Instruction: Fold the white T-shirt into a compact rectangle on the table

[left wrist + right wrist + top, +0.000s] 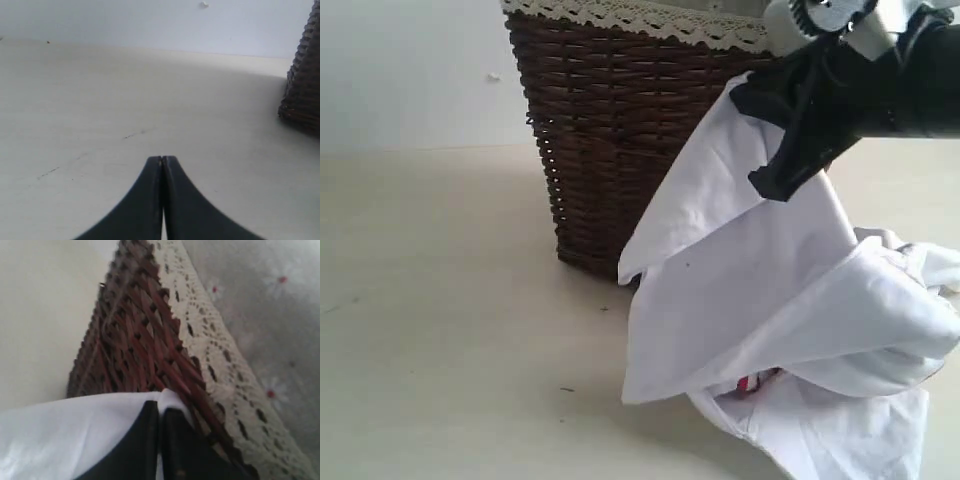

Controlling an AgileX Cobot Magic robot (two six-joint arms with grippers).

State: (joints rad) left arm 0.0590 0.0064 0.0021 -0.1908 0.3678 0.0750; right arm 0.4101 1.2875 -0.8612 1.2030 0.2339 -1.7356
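The white T-shirt (760,300) hangs crumpled from my right gripper (745,98), which is shut on a pinch of its cloth high up beside the basket. Its lower folds rest bunched on the table (450,300), with a bit of red showing low down. In the right wrist view the black jaws (159,407) clamp the T-shirt (75,430) close against the basket wall. My left gripper (162,159) is shut on nothing and hovers low over the bare table (125,100); it does not show in the exterior view.
A dark brown wicker basket (610,130) with white lace trim (650,20) stands at the back, just behind the hanging shirt. Its corner (305,85) shows in the left wrist view. A pale wall (410,70) lies behind the table.
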